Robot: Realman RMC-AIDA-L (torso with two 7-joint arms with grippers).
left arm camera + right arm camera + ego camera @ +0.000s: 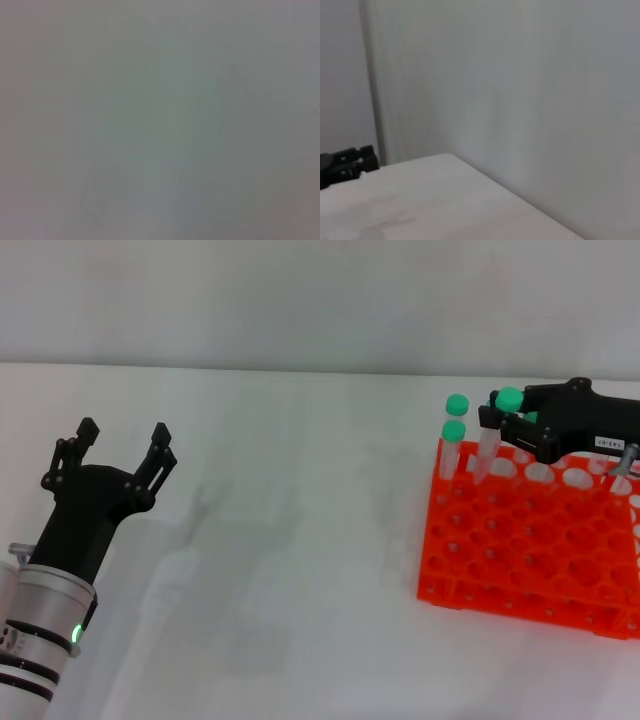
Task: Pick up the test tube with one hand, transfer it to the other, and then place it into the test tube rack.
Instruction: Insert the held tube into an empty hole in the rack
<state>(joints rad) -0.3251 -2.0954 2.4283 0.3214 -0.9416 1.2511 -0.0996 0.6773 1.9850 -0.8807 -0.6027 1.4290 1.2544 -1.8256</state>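
Note:
The orange test tube rack stands on the white table at the right. My right gripper, black and boxy with a white label, is over the rack's far left corner, shut on a test tube just under its green cap. The tube is tilted and its lower end reaches a rack hole. Two more green-capped tubes stand in the rack's far left corner. My left gripper, the black claw on the white arm, is open and empty at the left, above the table.
The white table runs back to a pale wall. The right wrist view shows the wall, the table edge and black fingers of the other gripper far off. The left wrist view shows only a blank grey surface.

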